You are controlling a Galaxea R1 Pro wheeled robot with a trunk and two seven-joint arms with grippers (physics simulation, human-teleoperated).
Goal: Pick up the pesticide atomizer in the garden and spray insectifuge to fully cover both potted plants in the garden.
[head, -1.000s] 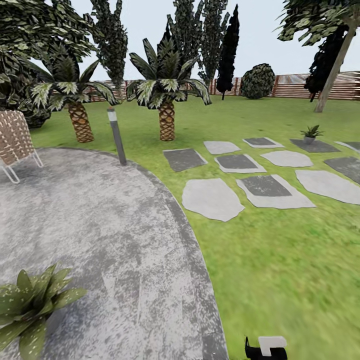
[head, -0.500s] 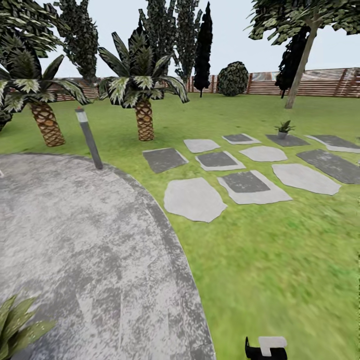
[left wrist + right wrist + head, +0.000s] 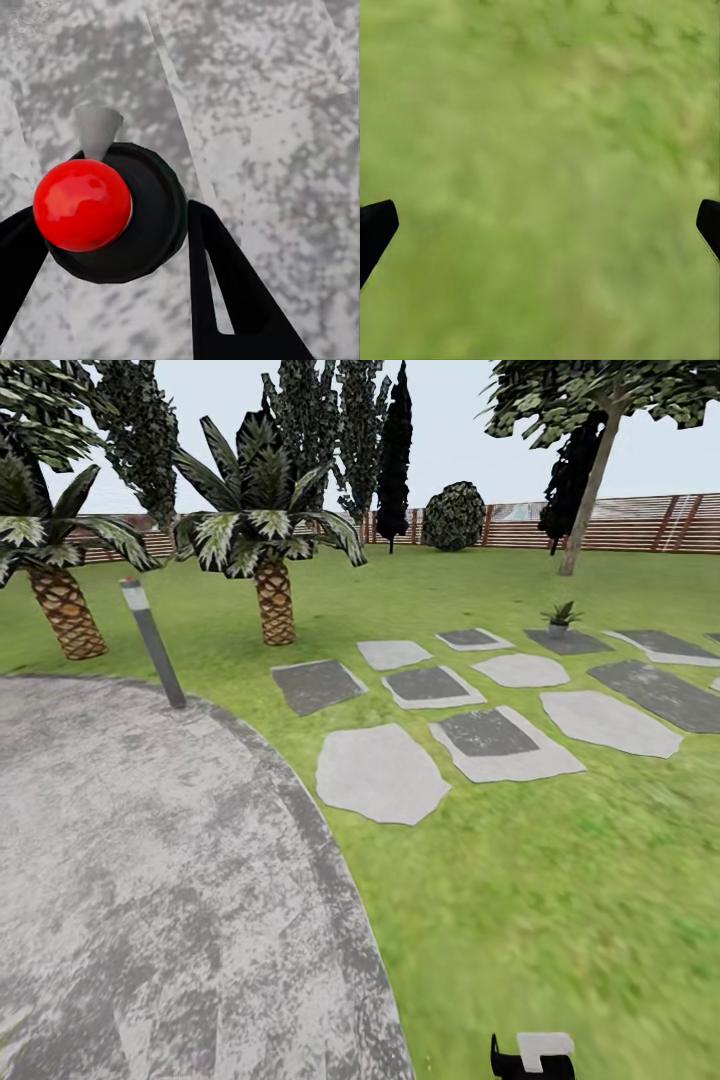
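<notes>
Head view first: the robot looks out over the garden, the round grey patio (image 3: 150, 880) at the left, the lawn (image 3: 560, 920) at the right, and a run of flat stepping stones (image 3: 378, 772) leading away toward the slatted fence (image 3: 640, 525). 1 of the potted plants (image 3: 560, 616) sits far off on a dark stone, well apart from the robot, with 2 palm trees (image 3: 265, 550) and a slim lamp post (image 3: 153, 645) beside the patio's edge. Over to the left wrist view: the left gripper (image 3: 112, 214) has the pesticide atomizer (image 3: 146, 225) pinched between its black fingers (image 3: 225, 292), seen from the top, with a red ball and a grey nozzle cone on the dark round body, grey paving beneath. Right wrist view: the right gripper (image 3: 544, 221) is spread wide with nothing in it, only green grass under its fingertips. The risk from here, as I read it: there is a long stretch of ground to cover before spraying, and the bottle is held only at its round sides, so a jolt on the way could twist it or let it slip; and spraying from this far off would miss the leaves altogether, so the nozzle has to be brought near and aimed at the plant. As for pose, both wrists point down at the ground, the left one over the patio, the right one over the lawn.
</notes>
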